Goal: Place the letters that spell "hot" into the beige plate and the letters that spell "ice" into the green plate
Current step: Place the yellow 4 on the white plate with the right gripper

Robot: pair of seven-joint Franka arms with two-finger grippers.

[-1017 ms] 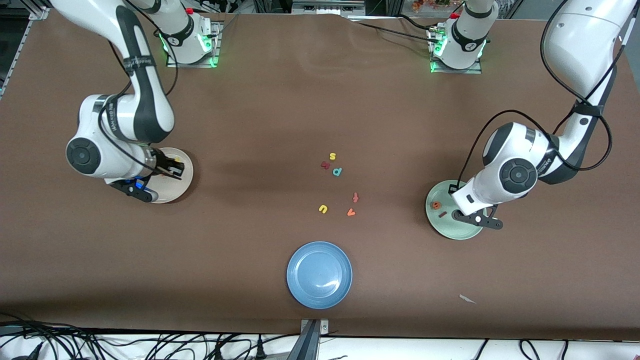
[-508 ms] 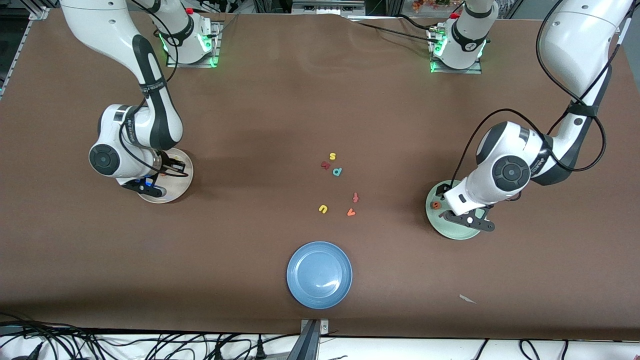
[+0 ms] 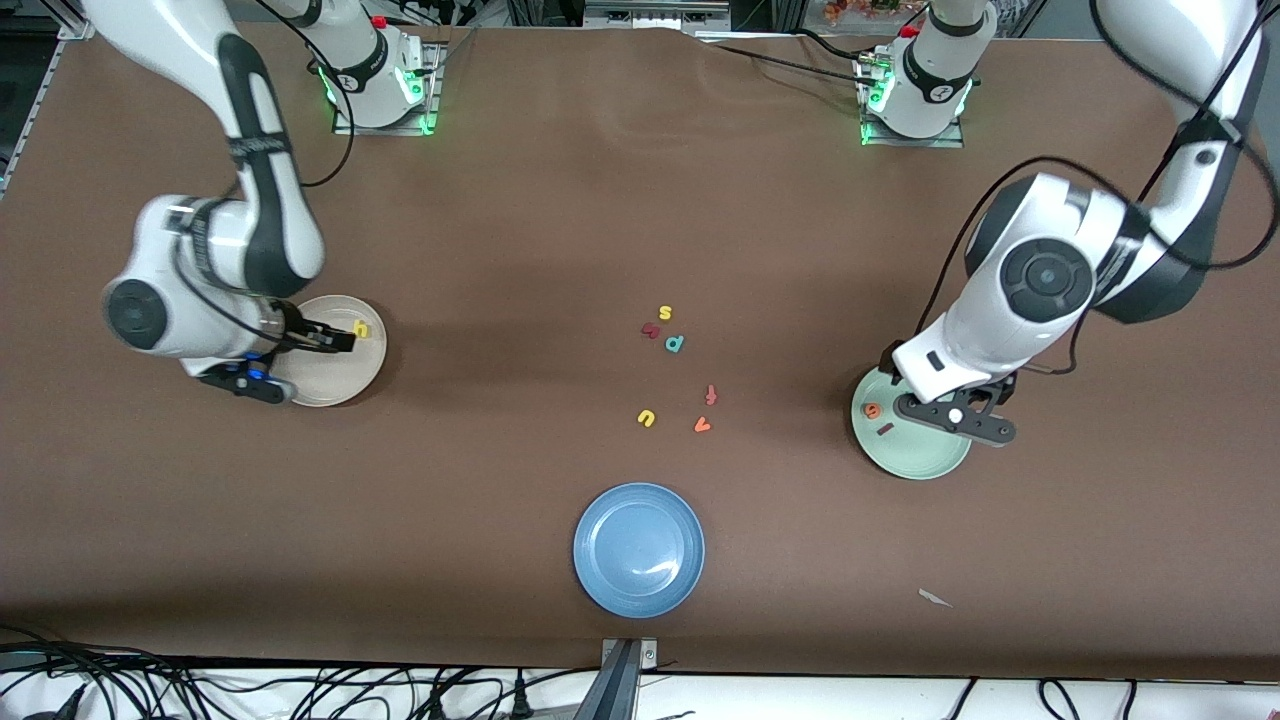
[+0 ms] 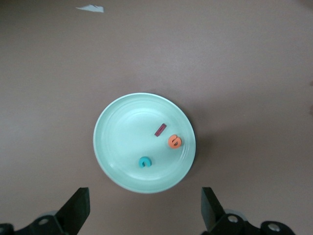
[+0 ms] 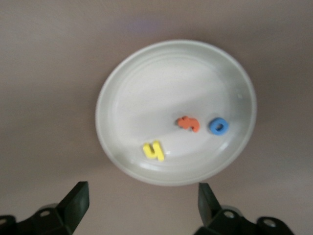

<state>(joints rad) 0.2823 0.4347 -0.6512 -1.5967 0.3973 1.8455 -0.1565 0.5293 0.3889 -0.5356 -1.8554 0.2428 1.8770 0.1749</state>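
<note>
The right end effector (image 5: 139,208) hangs over the beige plate (image 3: 300,385), which sits toward the right arm's end of the worktop (image 3: 500,230). Its fingers (image 5: 73,203) stand wide apart and hold nothing. In the right wrist view the beige plate (image 5: 122,88) carries all three letters of "hot": the yellow "h" (image 5: 154,151), the orange "t" (image 5: 188,123) and the blue "o" (image 5: 218,126), the "t" and "o" just beside each other, the "h" a little apart from both. In the front view only the yellow "h" (image 3: 361,328) shows on the plate (the arm covers the rest).

The left end effector (image 4: 144,215) hangs over the green plate (image 3: 925,465), which sits toward the left arm's end of the worktop. Its fingers (image 4: 78,208) are likewise spread wide, with nothing between them. The left wrist view shows the green plate (image 4: 117,127) bearing the maroon "i" (image 4: 160,129), the orange "e" (image 4: 175,142) and the teal "c" (image 4: 144,162); the "i" and "e" lie near each other, the "c" apart from them. From the front, the "e" (image 3: 873,410) and "i" (image 3: 885,429) can be seen on that plate.

Mid-worktop lie the leftover letters: a yellow "s" (image 3: 665,313), a maroon letter (image 3: 651,329), a teal "d" (image 3: 675,344), a red "f" (image 3: 711,395), a yellow "u" (image 3: 647,418) and an orange "v" (image 3: 702,425). A blue plate (image 3: 600,580) lies nearer the front camera than these.
</note>
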